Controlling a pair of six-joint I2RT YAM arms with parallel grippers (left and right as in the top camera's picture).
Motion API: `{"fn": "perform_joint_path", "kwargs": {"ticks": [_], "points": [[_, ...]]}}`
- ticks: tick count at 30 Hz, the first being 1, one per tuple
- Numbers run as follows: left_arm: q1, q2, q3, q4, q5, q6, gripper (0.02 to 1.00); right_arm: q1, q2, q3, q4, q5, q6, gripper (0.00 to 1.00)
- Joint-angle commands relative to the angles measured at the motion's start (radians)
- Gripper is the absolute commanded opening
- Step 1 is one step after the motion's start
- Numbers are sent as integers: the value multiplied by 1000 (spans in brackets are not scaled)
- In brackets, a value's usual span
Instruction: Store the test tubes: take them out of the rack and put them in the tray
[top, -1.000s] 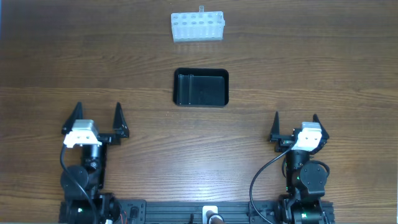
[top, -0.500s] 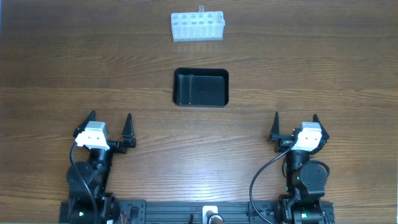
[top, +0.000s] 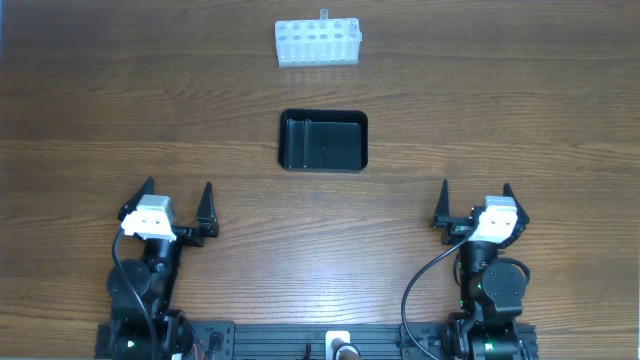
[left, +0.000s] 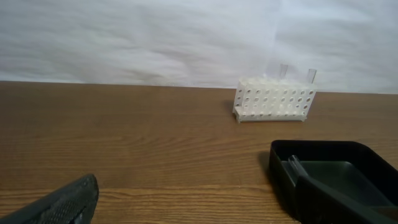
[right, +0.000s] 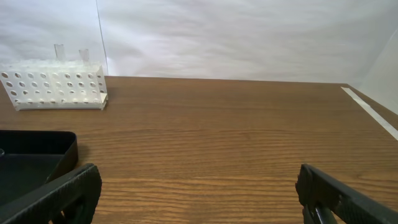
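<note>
Top view: test tube rack (top: 317, 45) is set at upper centre; black tray (top: 284, 141) below it; left tool (top: 178, 187), right tool (top: 475, 188) splayed, released.

Tubes (left: 283, 70) in rack (top: 317, 44); rack behind tray (top: 325, 168)

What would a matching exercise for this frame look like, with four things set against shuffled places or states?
Things:
1. white perforated plastic rack
2. black rectangular plastic tray
3. clear test tubes
4. left gripper

Places or states:
A. open, at the near left of the brown wooden table
B. upright in the rack
C. centre of the table
D. far side of the table, beyond the tray

Pairs: 1-D, 2-C, 3-B, 4-A
</note>
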Motion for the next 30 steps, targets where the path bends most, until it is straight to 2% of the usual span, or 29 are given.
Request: {"fn": "perform_joint_path", "kwargs": {"ticks": [1, 26, 30], "points": [[3, -6, -5, -3, 18, -14, 1000, -6, -8, -8, -3, -5, -2, 991], [3, -6, -5, -2, 18, -14, 998, -3, -7, -7, 32, -9, -2, 993], [3, -6, -5, -3, 18, -14, 1000, -10, 25, 0, 140, -7, 73, 991]]}}
